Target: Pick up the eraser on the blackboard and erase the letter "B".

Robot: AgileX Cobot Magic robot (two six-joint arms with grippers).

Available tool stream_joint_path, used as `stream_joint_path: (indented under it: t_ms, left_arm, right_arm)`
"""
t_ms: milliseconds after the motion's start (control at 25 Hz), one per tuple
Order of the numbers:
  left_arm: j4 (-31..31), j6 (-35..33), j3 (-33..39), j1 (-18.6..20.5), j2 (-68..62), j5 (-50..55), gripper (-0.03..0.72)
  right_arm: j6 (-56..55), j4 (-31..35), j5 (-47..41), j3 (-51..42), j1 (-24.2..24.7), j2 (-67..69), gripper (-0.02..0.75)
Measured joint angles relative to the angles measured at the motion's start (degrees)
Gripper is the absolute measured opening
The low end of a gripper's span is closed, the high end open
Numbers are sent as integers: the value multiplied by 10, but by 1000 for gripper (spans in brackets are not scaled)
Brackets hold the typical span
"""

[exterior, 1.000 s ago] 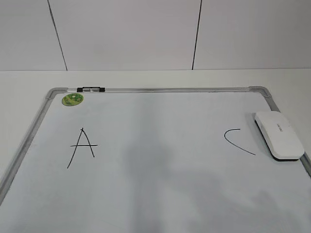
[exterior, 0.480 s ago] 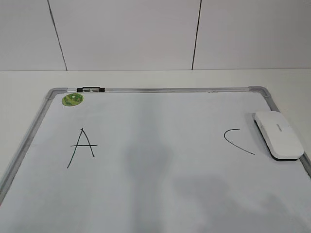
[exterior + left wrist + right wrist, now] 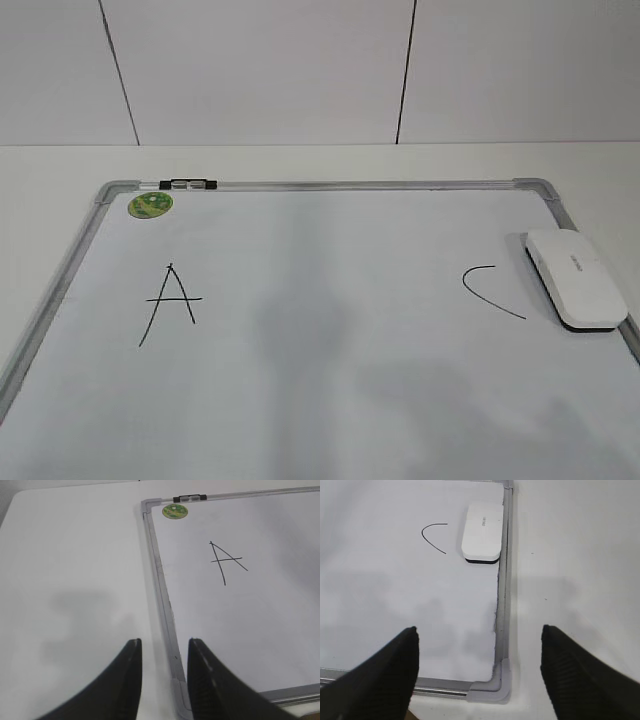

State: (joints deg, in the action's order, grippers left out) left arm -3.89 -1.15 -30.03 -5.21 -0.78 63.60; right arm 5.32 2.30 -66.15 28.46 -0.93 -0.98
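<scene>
The blackboard (image 3: 330,400) is a white board with a silver-grey frame lying flat on the table. The white eraser (image 3: 577,277) lies on it at the right edge, next to the black "C" curve (image 3: 490,290); it also shows in the right wrist view (image 3: 481,531). A black "A" (image 3: 170,303) is at the left. No letter "B" shows between them; that area is bare. My left gripper (image 3: 165,647) is open and empty above the board's near left corner. My right gripper (image 3: 479,632) is wide open and empty above the near right corner, well short of the eraser.
A small round green sticker (image 3: 150,204) sits at the board's far left corner, beside a black clip (image 3: 187,184) on the frame. The white table (image 3: 75,570) surrounds the board. A white panelled wall (image 3: 300,70) stands behind.
Nothing on the board has moved. The soft shadow at the lower right has shifted slightly.
</scene>
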Motion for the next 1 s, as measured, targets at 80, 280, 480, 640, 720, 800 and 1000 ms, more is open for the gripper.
stream_joint_path:
  t_ms: [80,280,480,640,720,800,1000]
  left_arm:
    - [1,0,0,-1,0,-1,237]
    - [0,0,0,-1,0,-2,237]
    - [0,0,0,-2,0,-2,237]
    - [0,0,0,-2,0,-2,237]
    - [0,0,0,-2,0,-2,237]
    - [0,0,0,-2,0,-2,237]
    - [0,0,0,-2,0,-2,236]
  right_arm:
    - [0,-1,1,0,0,0,585]
    - [0,-2,2,0,0,0,585]
    - [0,-2,2,0,0,0,585]
    - [0,-2,2,0,0,0,585]
    - [0,-2,2,0,0,0,585]
    - [0,-2,2,0,0,0,585]
    - [0,-3,2,0,0,0,585]
